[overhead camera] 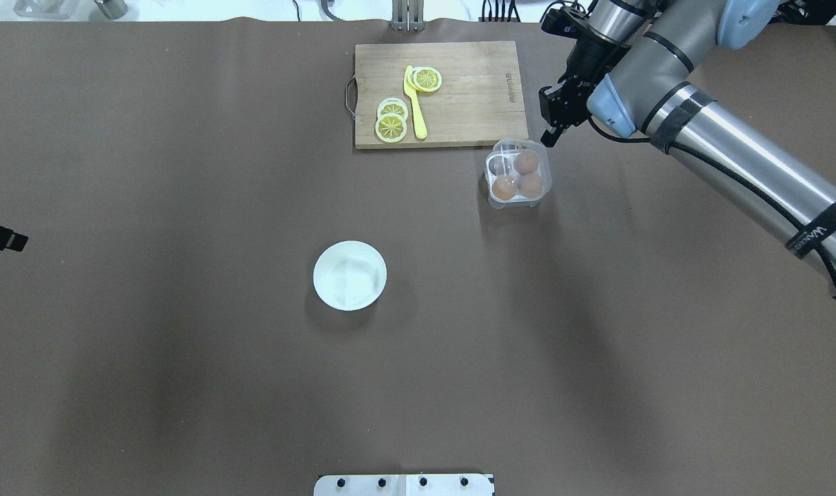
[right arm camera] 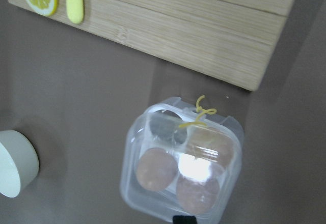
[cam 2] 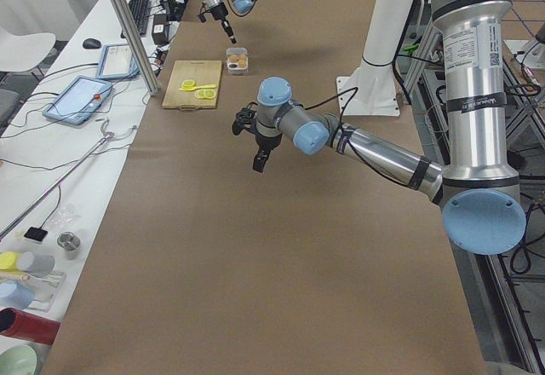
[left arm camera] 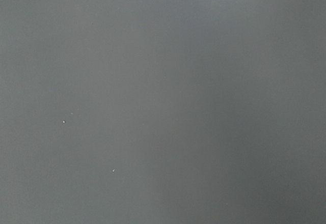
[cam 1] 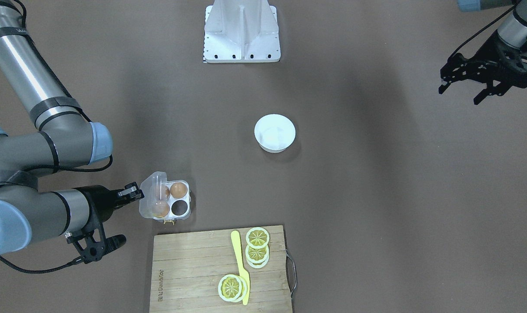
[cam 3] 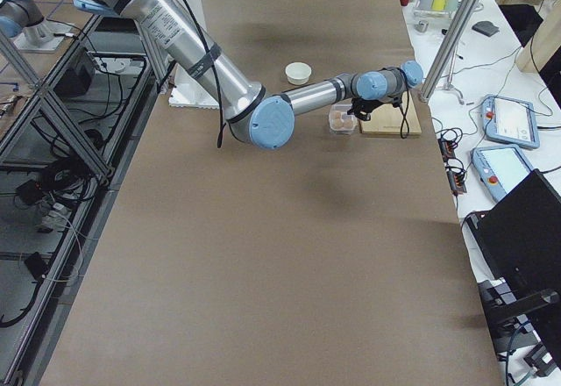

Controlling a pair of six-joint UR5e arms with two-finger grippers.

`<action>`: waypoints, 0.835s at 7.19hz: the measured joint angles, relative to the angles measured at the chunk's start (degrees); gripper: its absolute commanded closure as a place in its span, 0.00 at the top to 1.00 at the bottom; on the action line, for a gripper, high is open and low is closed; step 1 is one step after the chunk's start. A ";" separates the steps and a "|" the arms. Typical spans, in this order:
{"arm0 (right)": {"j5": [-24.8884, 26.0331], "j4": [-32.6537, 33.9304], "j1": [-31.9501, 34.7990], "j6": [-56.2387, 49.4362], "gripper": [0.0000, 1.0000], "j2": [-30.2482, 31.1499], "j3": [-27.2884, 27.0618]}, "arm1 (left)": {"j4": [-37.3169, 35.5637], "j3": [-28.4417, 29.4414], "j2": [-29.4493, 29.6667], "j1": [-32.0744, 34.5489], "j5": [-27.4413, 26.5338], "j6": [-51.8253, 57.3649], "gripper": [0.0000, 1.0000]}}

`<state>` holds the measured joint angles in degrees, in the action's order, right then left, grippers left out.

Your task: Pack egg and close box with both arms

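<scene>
The box [cam 1: 181, 219] stands just off the cutting board's corner. Its clear lid [cam 1: 151, 195] is tilted partway over the tray, not flat. Three cells each hold an egg [overhead camera: 526, 163], and one cell [cam 1: 180, 208] is bare. A bit of yellow string [right arm camera: 199, 113] hangs at the box's edge. My right gripper [cam 1: 129, 215] is open wide beside the box, and its upper finger [cam 1: 133, 191] is at the lid's outer edge. My left gripper [cam 1: 459, 95] hangs open far away over bare table, holding nothing. The left wrist view shows only table surface.
A wooden cutting board [cam 1: 189, 269] with lemon slices [cam 1: 257, 238] and a yellow knife [cam 1: 241, 265] lies right next to the box. A white bowl [cam 1: 274, 132] sits mid-table. The white metal stand [cam 1: 241, 30] is at the robot's edge.
</scene>
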<state>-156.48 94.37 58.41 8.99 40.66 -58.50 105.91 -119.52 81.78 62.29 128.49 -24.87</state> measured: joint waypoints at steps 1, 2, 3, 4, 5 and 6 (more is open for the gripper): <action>-0.47 -0.02 0.03 1.62 0.19 -1.35 0.36 | 0.00 0.13 -0.05 0.08 0.00 0.10 0.97; -0.87 -0.09 0.54 2.28 0.27 -1.88 0.24 | 0.00 0.37 -0.77 0.31 0.00 1.80 0.97; -1.06 -0.13 1.93 1.88 0.60 -1.14 -0.68 | 0.00 0.84 -2.12 1.56 0.03 5.86 0.97; -1.10 -0.13 3.75 0.85 0.81 0.65 -2.41 | 0.00 1.76 -2.98 3.75 0.09 10.12 0.97; -1.04 -0.11 5.43 0.08 0.99 2.66 -4.30 | 0.05 2.83 -3.81 5.42 0.19 13.49 0.97; -0.87 -0.11 7.18 -0.29 0.99 5.00 -6.38 | 0.14 3.77 -4.85 6.80 0.74 15.79 0.97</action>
<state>-157.36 94.26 65.59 8.70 45.67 -64.88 106.05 -115.75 76.93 69.09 129.24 -9.08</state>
